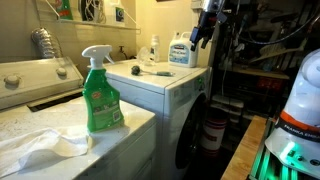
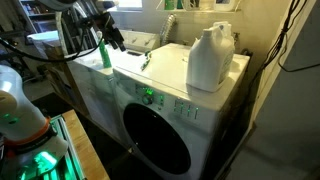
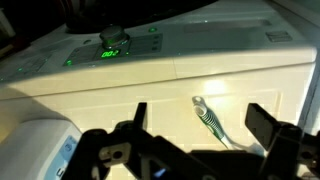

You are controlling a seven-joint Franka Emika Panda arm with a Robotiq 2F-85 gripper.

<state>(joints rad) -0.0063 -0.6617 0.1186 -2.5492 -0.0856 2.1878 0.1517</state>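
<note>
Laundry-room surfaces are filling an exterior view: a green spray bottle [image 1: 101,90] and a white cloth [image 1: 45,148] are sitting on the near laundry machine. Beyond them the washer top [image 1: 185,82] is carrying a detergent jug [image 1: 180,50], a small bottle [image 1: 153,48] and a slim striped object [image 1: 160,71]. The gripper [image 1: 203,36] is hanging above the far end, apart from all of them and too small here for its jaws to be read. In an exterior view from the front, the striped object [image 2: 146,62] is lying flat near one edge of the washer top [image 2: 170,75], well apart from the detergent jug [image 2: 210,58]. The gripper [image 2: 113,40] is hovering just off that edge, with the spray bottle [image 2: 104,52] showing behind it. In the wrist view the gripper [image 3: 200,112] is spreading its two fingers [image 3: 140,112] wide and gripping nothing. The striped object [image 3: 210,120] is lying on the white lid between them, banded green and white, thin, slightly curved, with a paler tip at its upper end. I am judging the risk to lie in that flatness. Something so low on a hard, smooth lid is offering little to close on, so fingers coming down slightly off line could be scraping the lid or skidding the object toward the nearby edge. A swing across the top could also be clipping the jug or the small bottle.
</note>
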